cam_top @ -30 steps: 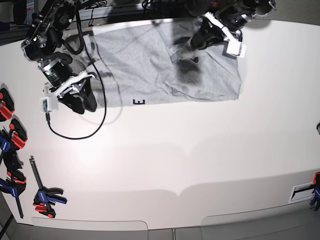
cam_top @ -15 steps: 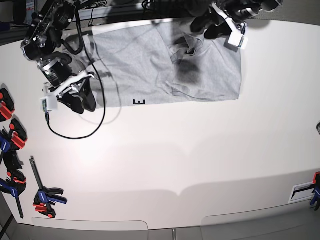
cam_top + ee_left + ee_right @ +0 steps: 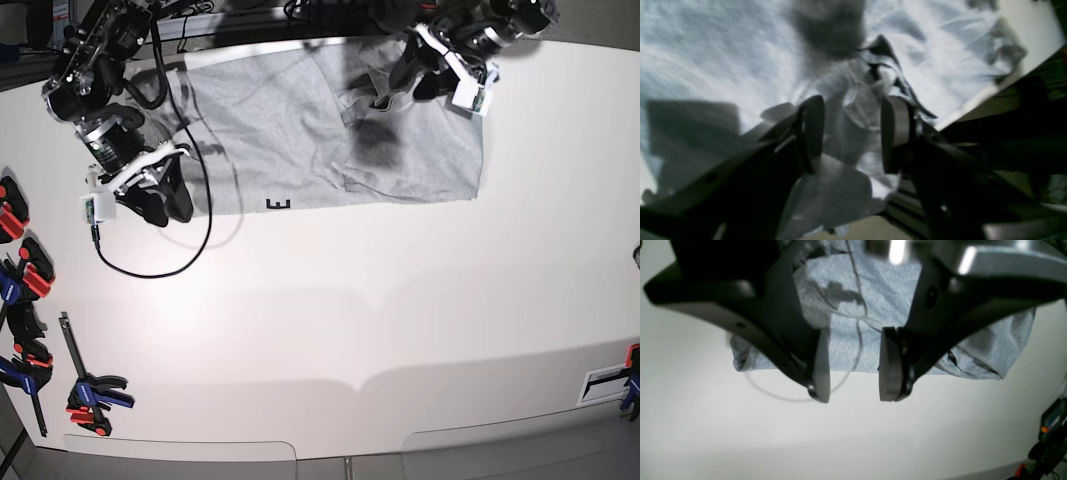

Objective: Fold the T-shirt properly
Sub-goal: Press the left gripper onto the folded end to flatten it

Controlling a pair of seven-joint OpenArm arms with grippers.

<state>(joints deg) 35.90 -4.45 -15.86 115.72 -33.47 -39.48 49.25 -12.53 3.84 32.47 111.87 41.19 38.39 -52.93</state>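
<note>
— Where are your arms relative to the T-shirt point(image 3: 330, 125)?

— My left gripper point(image 3: 420, 78) hangs over the shirt's far part, above a bunched ridge of cloth, angled down from the table's far edge. In the left wrist view its two fingers point(image 3: 811, 131) stand apart with crumpled grey cloth showing between them; I cannot tell whether they touch it, and nothing is pinched. My right gripper point(image 3: 155, 200) sits just beside the shirt's other end, tilted toward the near side, pads point(image 3: 888, 363) apart and empty, over bare tabletop with the shirt's hem just behind them.

— And how does the shirt lie?

— Spread flat at the far side of the white table point(image 3: 400, 320), creased, with a dark shadow patch below my left gripper. A black letter point(image 3: 279, 204) shows at its near hem.

— What else is around the shirt?

— A black cable point(image 3: 190, 250) loops from my right arm above the table, passing over the shirt's edge. Well away from the shirt, red, blue and black clamps point(image 3: 90, 392) lie along the table's side nearest my right arm, and one more clamp point(image 3: 630, 385) sits at the opposite near corner.
</note>
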